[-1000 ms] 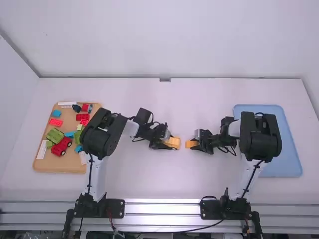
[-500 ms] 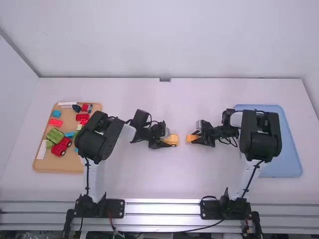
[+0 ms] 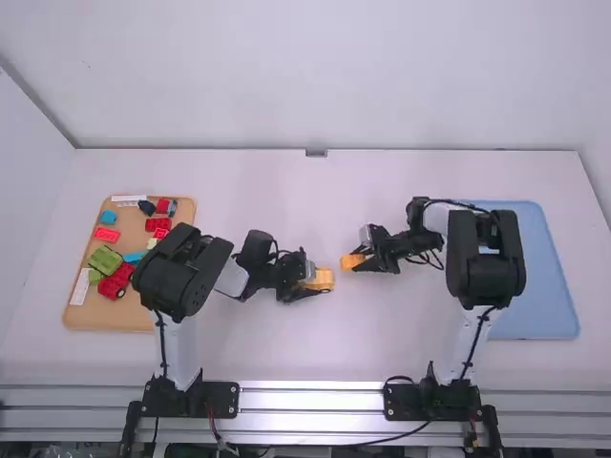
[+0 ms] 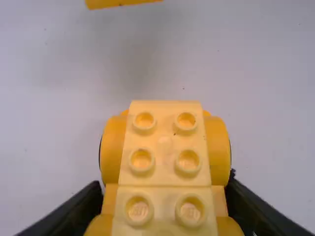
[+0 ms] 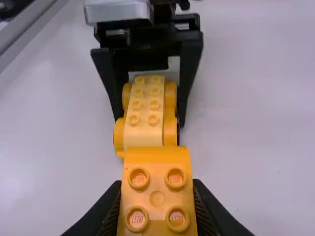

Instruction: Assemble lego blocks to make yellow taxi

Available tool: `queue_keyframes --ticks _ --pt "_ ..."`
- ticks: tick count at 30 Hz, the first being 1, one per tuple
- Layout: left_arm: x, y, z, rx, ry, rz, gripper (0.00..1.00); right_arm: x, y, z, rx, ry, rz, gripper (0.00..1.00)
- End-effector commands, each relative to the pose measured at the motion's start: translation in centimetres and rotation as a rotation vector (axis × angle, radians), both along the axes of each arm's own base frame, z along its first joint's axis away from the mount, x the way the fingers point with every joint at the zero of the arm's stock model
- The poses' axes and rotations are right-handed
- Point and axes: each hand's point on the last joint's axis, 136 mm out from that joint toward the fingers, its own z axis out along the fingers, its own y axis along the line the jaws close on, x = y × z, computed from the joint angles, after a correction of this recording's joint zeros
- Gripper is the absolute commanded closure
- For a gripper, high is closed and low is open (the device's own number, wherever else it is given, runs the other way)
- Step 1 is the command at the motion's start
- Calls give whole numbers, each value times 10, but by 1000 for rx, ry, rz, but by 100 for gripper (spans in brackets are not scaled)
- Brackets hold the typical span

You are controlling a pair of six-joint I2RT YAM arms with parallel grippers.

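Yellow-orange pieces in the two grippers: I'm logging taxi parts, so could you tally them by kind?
Wheeled base, in the left gripper: 1
Block with no wheels showing, in the right gripper: 1
Total: 2

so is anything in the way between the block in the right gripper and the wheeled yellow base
No, nothing visible stands between the yellow block and the wheeled yellow base in the left gripper, just a narrow gap.

The left arm and right arm are bent at the elbows and turned inward. The left gripper and right gripper are aimed toward each other, tips apart, the right fingers closed on their load, the left fingers opening around theirs.
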Motion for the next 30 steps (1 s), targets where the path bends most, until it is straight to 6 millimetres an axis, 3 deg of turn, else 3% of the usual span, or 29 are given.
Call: queue_keyframes --ticks 1,3,8,17,26,30 --pt "-3 12 -22 88 20 36 27 8 5 6 12 0 3 72" --pt "-1 10 -21 89 21 31 20 10 8 9 15 -8 9 72" --pt "6 15 -18 79 36 59 17 11 9 14 14 -16 4 75" --pt "-4 29 -14 6 77 50 11 15 6 38 -39 -67 -27 75" --pt "-15 33 -10 -30 -4 49 9 17 19 20 -194 -127 -179 75" --pt "-13 33 -6 -46 -22 60 8 12 32 16 -142 -145 -214 75"
